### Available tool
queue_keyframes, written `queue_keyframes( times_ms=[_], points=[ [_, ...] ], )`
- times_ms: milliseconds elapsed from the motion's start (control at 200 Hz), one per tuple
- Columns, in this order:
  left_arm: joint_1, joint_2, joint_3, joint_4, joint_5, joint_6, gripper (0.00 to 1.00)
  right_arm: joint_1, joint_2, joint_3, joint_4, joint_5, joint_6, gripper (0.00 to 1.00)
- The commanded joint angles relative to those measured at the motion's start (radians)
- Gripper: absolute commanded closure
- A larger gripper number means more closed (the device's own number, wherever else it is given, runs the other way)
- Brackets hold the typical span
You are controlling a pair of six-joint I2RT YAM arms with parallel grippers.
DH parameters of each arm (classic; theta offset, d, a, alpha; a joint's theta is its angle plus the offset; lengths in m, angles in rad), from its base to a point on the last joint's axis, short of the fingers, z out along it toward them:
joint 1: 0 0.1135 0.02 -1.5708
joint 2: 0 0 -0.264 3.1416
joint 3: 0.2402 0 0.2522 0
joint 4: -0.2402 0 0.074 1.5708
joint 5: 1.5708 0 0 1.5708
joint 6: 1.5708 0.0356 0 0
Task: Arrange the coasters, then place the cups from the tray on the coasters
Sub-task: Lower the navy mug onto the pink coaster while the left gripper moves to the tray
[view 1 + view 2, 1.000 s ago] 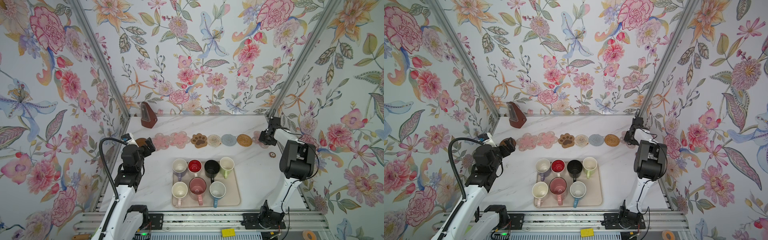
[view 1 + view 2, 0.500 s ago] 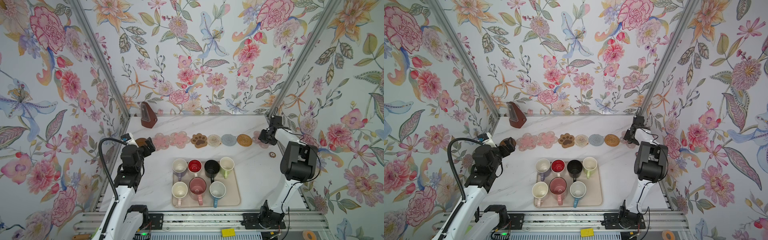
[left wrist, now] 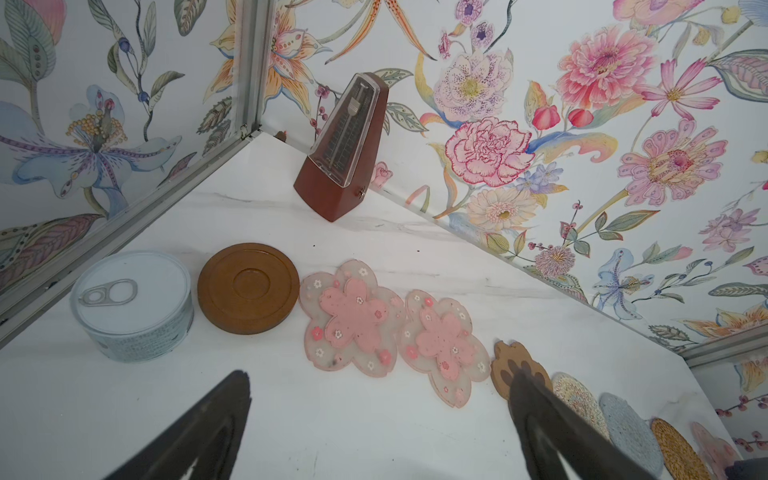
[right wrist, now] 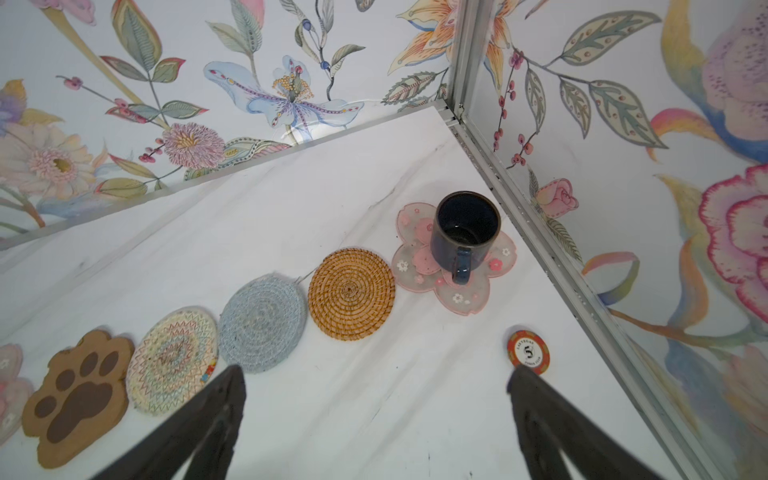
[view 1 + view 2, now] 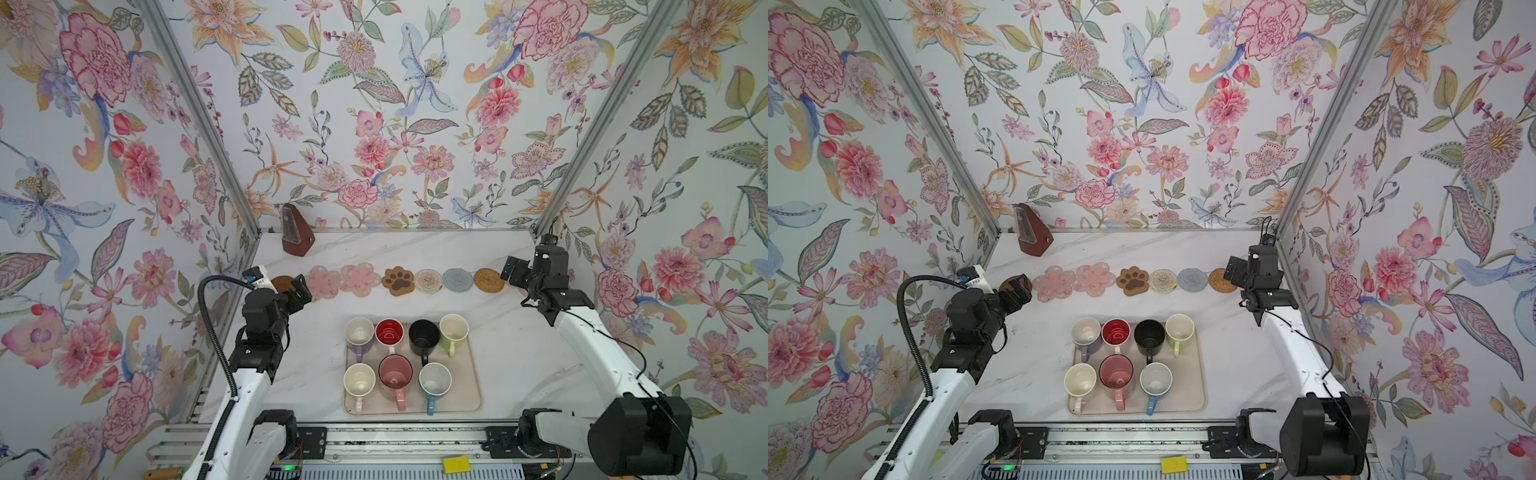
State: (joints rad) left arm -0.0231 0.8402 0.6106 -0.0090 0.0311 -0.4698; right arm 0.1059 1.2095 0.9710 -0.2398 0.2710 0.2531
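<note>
Right gripper (image 4: pixel 374 374) spread wide and empty, clear of the navy mug (image 4: pixel 463 232) standing on a pink flower coaster (image 4: pixel 469 297) at 3 o'clock of the rattan coaster (image 4: pixel 352 293). Left gripper (image 3: pixel 380 374) also wide, empty. Red chip (image 4: pixel 528 348) reads "LAS VEGAS"
</note>
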Motion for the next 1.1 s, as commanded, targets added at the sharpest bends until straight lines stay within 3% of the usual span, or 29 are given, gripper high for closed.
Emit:
queue_keyframes(
  times_ms=[0,110,195,310,420,600,871,1096],
  points=[
    [0.01,0.008,-0.009,0.018,0.034,-0.018,0.01,0.091,-0.052,-0.046,0.094,0.195,-0.044,0.01],
    [0.011,0.002,-0.008,0.011,0.036,-0.021,0.01,0.167,-0.095,-0.097,0.204,0.259,-0.103,0.01],
    [0.011,-0.006,-0.004,0.009,0.04,-0.021,0.01,0.162,-0.156,-0.167,0.316,0.272,-0.009,0.01],
    [0.011,-0.009,0.011,-0.014,0.044,-0.015,0.01,0.101,-0.246,-0.251,0.398,0.036,-0.018,0.01],
    [0.012,-0.007,0.018,-0.03,0.06,-0.018,0.01,0.053,-0.222,-0.187,0.278,-0.011,0.047,0.01],
    [-0.001,0.01,0.035,-0.05,0.133,-0.088,0.01,0.078,-0.196,-0.168,0.222,-0.009,0.076,0.01],
    [-0.231,0.006,0.154,-0.339,0.048,-0.098,0.01,0.088,-0.126,-0.147,0.19,-0.033,0.11,0.01],
    [-0.442,-0.118,0.107,-0.559,-0.027,-0.152,0.01,0.091,-0.092,-0.14,0.197,-0.031,0.127,0.01]
  ],
)
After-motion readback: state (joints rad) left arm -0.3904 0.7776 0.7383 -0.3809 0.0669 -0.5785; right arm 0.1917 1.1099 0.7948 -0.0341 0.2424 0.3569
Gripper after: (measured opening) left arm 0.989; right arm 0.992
